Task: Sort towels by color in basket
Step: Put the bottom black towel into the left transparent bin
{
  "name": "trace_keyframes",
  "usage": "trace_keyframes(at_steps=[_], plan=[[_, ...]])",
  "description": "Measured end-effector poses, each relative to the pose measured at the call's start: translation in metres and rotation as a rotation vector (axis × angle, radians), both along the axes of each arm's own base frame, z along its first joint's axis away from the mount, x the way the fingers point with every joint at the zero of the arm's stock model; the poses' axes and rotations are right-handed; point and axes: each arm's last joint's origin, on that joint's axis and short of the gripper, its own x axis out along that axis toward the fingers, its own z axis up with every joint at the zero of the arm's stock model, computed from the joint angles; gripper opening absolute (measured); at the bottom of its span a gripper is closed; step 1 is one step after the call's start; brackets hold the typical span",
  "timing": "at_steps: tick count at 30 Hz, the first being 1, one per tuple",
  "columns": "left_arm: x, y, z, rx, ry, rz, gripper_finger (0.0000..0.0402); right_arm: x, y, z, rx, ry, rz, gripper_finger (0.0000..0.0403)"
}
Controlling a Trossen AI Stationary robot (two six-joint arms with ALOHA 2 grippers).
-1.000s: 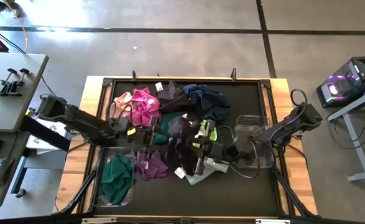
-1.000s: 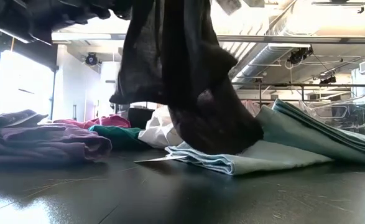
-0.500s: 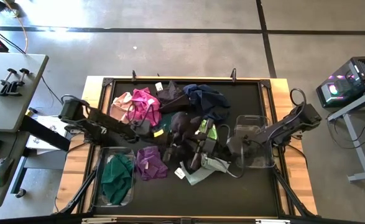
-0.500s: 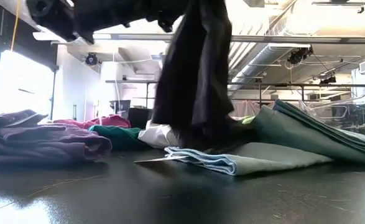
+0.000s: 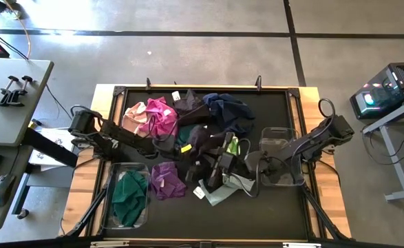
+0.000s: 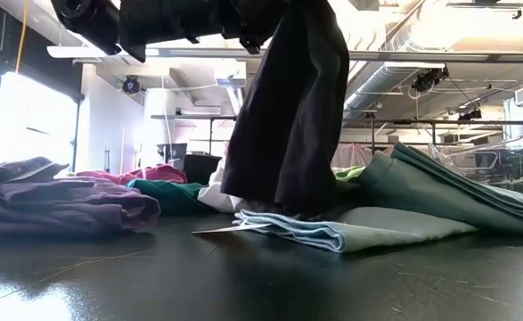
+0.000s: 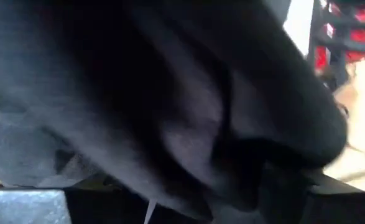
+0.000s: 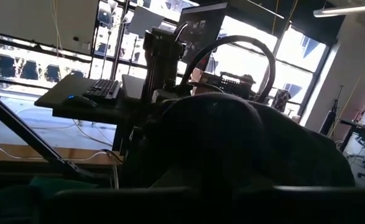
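A black towel (image 5: 202,148) hangs in the middle of the table from my right gripper; my left gripper (image 5: 191,142) is open at it. In the low view the towel (image 6: 288,116) drops from the top of the picture, and dark cloth (image 7: 170,112) fills the left wrist view. My right gripper (image 5: 214,176) is on the towel's near side, above a pale mint towel (image 5: 226,191). A dark cloth mound (image 8: 232,143) blocks its wrist view. A lime towel (image 5: 231,146) lies beside the black one. My right gripper holds the black towel by its upper part (image 6: 283,22); the cloth itself hides the fingers and the exact spot. The towel hangs slack below the gripper, and its lower end (image 6: 283,203) rests on the pale mint towel (image 6: 377,223).
A clear basket (image 5: 112,207) at the near left holds a dark green towel (image 5: 129,196). Another clear basket (image 5: 282,165) stands at the right. A purple towel (image 5: 166,180) lies near the left basket. Pink (image 5: 136,114), magenta (image 5: 160,117) and navy (image 5: 229,110) towels lie toward the far edge.
My left arm has reached toward the table's right, closer to the black towel. The towel was spread wide with a bulge lying on the pale mint towel. It now hangs narrower and straighter, with only its lower end on that towel.
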Motion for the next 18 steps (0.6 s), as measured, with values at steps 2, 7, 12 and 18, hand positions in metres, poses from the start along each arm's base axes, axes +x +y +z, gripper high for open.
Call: trace_keyframes(at_steps=[2,7,12,18], plan=[[0.0,-0.001,-0.002,0.033,0.017,-0.009,0.021,-0.001,0.002,0.0,-0.002,0.0,0.005,0.0001],[0.001,0.002,-0.005,0.009,0.053,0.073,0.0178,-0.004,0.008,0.002,-0.007,-0.017,0.023,0.0015],[0.0,-0.001,-0.007,0.061,0.062,0.021,0.0143,-0.005,0.011,0.002,-0.01,-0.015,0.027,0.0023],[-0.001,-0.004,-0.01,0.11,0.079,0.013,0.0023,-0.014,0.017,0.009,0.013,-0.025,-0.031,0.0034]])
